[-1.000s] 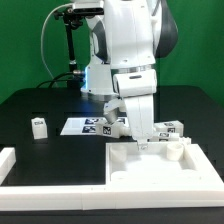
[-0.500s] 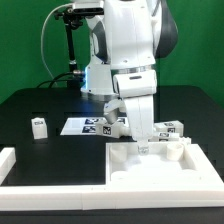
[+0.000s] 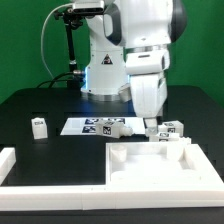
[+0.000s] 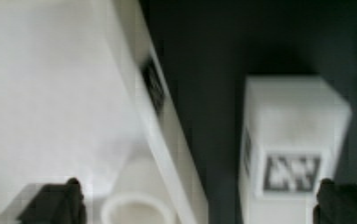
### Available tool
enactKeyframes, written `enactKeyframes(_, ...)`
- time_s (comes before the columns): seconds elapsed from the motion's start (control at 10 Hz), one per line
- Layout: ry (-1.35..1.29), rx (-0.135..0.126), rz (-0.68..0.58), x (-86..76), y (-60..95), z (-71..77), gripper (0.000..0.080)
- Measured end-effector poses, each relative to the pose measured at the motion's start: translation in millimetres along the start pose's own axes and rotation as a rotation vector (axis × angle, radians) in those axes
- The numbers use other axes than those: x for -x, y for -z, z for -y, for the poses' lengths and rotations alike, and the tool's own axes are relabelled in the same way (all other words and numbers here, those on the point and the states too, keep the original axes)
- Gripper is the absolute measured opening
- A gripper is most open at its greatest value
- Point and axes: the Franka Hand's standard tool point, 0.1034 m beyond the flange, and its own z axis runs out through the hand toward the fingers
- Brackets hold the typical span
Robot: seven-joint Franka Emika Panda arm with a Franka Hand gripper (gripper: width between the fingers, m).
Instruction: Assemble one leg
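Several legs lie on the black table: one [image 3: 38, 126] at the exterior view's left, one [image 3: 116, 127] on the marker board [image 3: 88, 126], and a pair [image 3: 174, 128] at the right behind the large white panel [image 3: 150, 170]. My gripper [image 3: 151, 126] hangs open and empty over the panel's far edge, just left of the right-hand pair. In the wrist view, my gripper [image 4: 201, 205] straddles the panel's edge [image 4: 68, 110] with its round hole [image 4: 136, 208] and a tagged leg [image 4: 303, 135]. The fingertips [image 4: 54, 200] are wide apart and hold nothing.
A white L-shaped frame bar [image 3: 14, 166] lies along the front left of the table. A black stand with cables [image 3: 70, 50] rises at the back. The robot's base [image 3: 100, 75] stands behind the marker board.
The arm has swung toward the exterior view's right, from over the panel's far middle to near the right-hand legs. The leg on the marker board is uncovered now.
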Motion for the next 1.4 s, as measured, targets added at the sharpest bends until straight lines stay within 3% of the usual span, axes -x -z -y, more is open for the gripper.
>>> enactKeyframes(0.2,-0.051,0.004,-0.014,-25.0,0.3,10.3,0.0649)
enactKeyframes(0.6,-0.062,0.005,-0.022,-24.6,-2.8,15.2,0.0649)
enactKeyframes(0.8,-0.07,-0.02,-0.01,-28.5,-8.3,34.5,0.0649)
enactKeyframes(1.1,-0.08,-0.041,0.002,-21.4,-19.7,41.9,0.0649)
enactKeyframes(1.2,-0.074,-0.027,-0.021,-15.6,-26.6,39.1,0.0649)
enactKeyframes(1.4,-0.083,-0.037,-0.019,-2.7,-35.5,38.0,0.0649)
